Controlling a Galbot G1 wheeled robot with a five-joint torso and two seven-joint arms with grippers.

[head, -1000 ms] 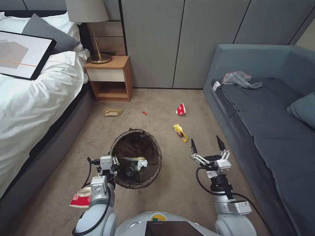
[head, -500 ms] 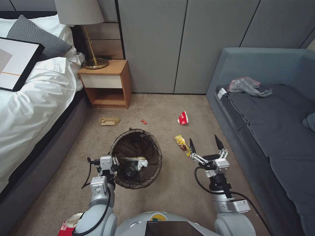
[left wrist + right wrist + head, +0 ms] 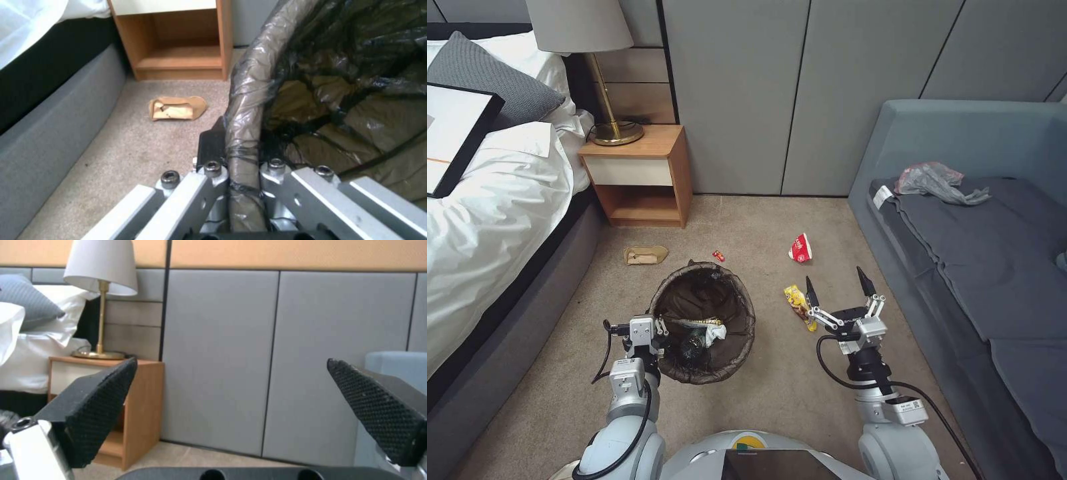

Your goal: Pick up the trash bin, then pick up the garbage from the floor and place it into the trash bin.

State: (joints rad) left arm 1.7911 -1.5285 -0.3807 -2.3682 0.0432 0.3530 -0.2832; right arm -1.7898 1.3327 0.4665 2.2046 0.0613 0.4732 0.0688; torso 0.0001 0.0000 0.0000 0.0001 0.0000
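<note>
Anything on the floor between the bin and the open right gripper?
Yes, in the head view: a yellow-red snack wrapper lies between the trash bin and the right gripper, beside its nearer fingertip.

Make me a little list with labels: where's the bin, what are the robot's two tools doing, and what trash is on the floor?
bin: held at its rim, litter already inside
left tool: shut on the bin's bagged rim
right tool: open, empty, hanging over the carpet beside the yellow wrapper
yellow wrapper: on the carpet, right of the bin
cup: red and white, beyond the wrapper
red scrap: just past the bin
tan packet: near the nightstand
</note>
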